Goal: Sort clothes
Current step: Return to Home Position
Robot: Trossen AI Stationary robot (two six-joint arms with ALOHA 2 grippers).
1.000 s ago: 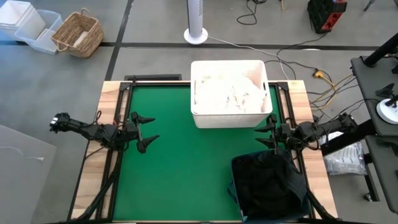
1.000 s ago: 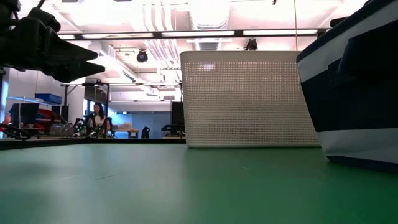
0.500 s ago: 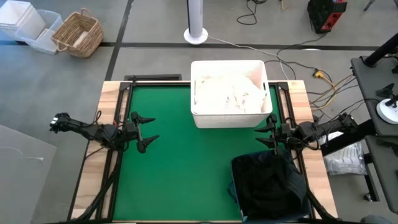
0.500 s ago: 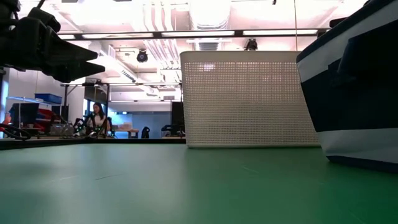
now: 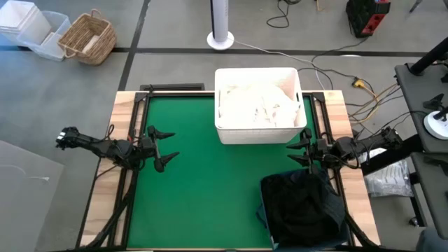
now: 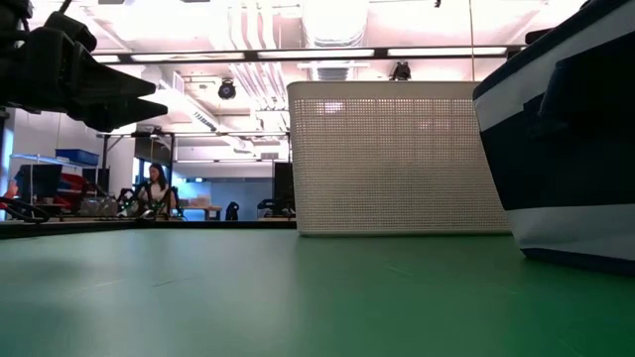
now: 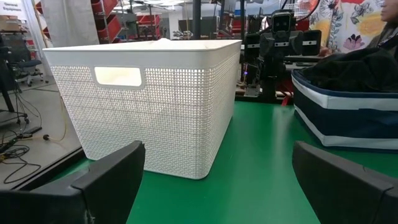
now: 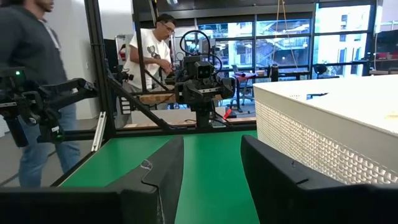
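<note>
White clothes (image 5: 255, 105) lie heaped in the white plastic bin (image 5: 257, 131) at the table's far middle. Dark clothes (image 5: 301, 206) fill the navy fabric bin (image 5: 264, 210) at the near right; they also show in the left wrist view (image 7: 357, 65). My left gripper (image 5: 166, 146) hovers open and empty over the table's left side, pointing right. My right gripper (image 5: 299, 150) hovers open and empty at the right side, between the two bins, pointing left.
The green mat (image 5: 203, 182) lies bare between the grippers. The white bin (image 6: 397, 159) and the navy bin (image 6: 566, 129) stand apart, at the far middle and the near right. People stand beyond the table (image 8: 149, 56).
</note>
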